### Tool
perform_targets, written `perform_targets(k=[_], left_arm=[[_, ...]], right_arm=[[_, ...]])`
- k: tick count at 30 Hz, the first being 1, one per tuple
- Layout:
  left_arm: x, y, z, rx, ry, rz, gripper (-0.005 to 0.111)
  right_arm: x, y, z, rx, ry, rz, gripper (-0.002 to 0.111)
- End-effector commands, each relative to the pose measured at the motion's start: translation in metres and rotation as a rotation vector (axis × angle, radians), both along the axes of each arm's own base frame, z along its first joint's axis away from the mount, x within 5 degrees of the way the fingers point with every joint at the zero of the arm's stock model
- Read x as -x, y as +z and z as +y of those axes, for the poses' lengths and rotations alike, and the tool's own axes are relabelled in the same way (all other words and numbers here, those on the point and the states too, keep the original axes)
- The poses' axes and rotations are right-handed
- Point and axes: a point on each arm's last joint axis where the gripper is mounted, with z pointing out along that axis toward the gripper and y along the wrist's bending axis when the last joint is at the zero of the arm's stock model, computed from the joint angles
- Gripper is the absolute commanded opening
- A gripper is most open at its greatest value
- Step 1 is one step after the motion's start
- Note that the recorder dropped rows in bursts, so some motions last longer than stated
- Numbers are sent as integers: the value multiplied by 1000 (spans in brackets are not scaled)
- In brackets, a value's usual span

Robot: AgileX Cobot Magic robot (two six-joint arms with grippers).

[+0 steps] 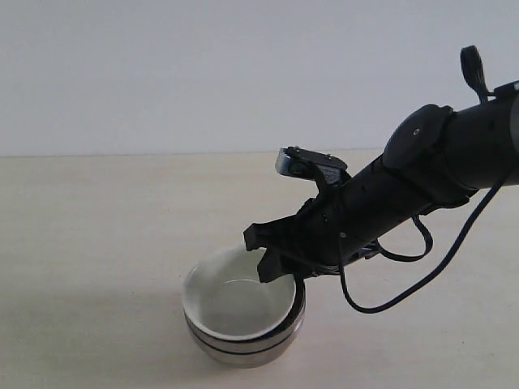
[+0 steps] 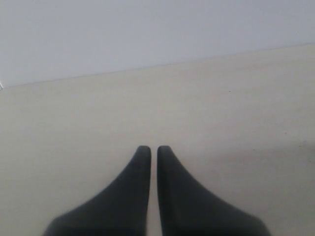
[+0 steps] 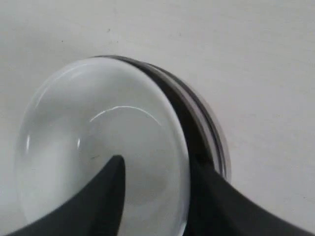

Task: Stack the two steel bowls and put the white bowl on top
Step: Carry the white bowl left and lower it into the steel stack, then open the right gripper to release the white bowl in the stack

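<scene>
The white bowl (image 1: 235,304) sits nested on top of the two steel bowls (image 1: 243,350), which are stacked on the table near its front edge. Only the steel rims and sides show below it. My right gripper (image 1: 282,279) reaches down at the stack's right side and is open, straddling the white bowl's rim. In the right wrist view one finger (image 3: 110,187) hangs inside the white bowl (image 3: 98,132), and the other is outside, against the steel bowls (image 3: 212,135). My left gripper (image 2: 153,149) is shut on nothing over bare table, away from the stack.
The pale wooden table (image 1: 97,243) stretches back to a plain white wall. A black cable (image 1: 405,279) loops under the right arm, above the table to the right of the stack.
</scene>
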Motion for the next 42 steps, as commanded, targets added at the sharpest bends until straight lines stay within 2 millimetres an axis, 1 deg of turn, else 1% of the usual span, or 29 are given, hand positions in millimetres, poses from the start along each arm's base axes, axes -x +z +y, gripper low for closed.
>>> perform_targets(k=[1,4,9,12,20,28,33,39,40,41,42], left_arm=[[0,-1,0,7,-1,2,4],[0,-1,0,7,-1,2,4],[0,-1,0,7,-1,2,4],[0,-1,0,7,-1,2,4],[0,-1,0,7,-1,2,4],[0,-1,0,7,-1,2,4],[0,-1,0,7,-1,2,4],[0,-1,0,7,-1,2,4],[0,-1,0,7,-1,2,4],[0,-1,0,7,-1,2,4],[0,-1,0,7,-1,2,4]], right_arm=[[0,3,1,-9,3,-7,40],[-1,7,1,-17,-1,-21,40],[-7,36,7,-68,23,-79,40],[-8,43,8,-77,23,-102,40],[-7,42,6,-57,26,-92,40],[-4,35,-2,64,59,-66,40],[-5,35,-2,67,58,-73,40],[-6,43,1,38,49,-77,40],[-6,44,1,29,48,-80,40],[-5,46,1,20,53,-87,36],[-4,48,2,17,65,-94,29]])
